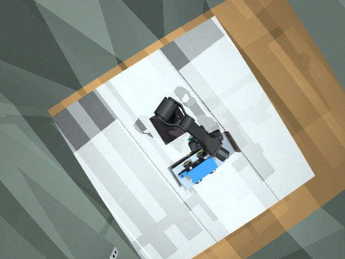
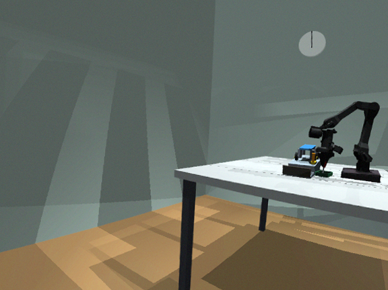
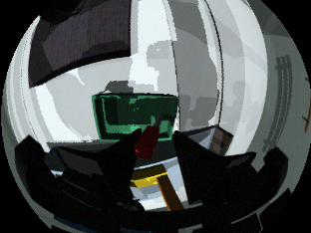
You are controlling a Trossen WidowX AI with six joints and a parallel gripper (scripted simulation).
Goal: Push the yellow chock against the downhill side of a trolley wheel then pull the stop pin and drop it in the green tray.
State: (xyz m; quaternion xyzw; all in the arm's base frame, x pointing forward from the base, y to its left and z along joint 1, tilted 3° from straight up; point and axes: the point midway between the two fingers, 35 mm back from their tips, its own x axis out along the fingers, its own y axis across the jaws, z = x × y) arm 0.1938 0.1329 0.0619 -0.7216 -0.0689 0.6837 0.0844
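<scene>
Because the arm's forearm covers much of the work in the top view, the gripper (image 1: pixel 194 144) (image 2: pixel 324 164) (image 3: pixel 157 132) can only be partly made out there, beside the small green tray (image 1: pixel 191 139) (image 2: pixel 328 175) (image 3: pixel 97 119). The blue-topped trolley (image 1: pixel 202 169) (image 2: pixel 307 146) stands on the pale blue ramp (image 1: pixel 186 185) (image 2: pixel 303 164) (image 3: pixel 176 174). Yellow parts show along its near side, but which wheel is chocked, and how snugly, I cannot tell from above.

From the exterior, the gripper points down over the tray, next to the ramp. The red-headed stop pin (image 3: pixel 148 141) shows below the fingers, its thin shank reaching down toward the tray. The trolley is up on the ramp, seemingly at rest.

In the wrist view, the fingers stand apart with the red head loose between them. The pin leans, its grey shank over the tray's near corner. Behind it, the yellow chock with an orange handle (image 3: pixel 150 178) sits on the ramp side.

The step in hand looks like the release of the pin into the tray. Next, the fingers should open further and rise straight up, without dragging the leaning pin over the rim or brushing the trolley.
</scene>
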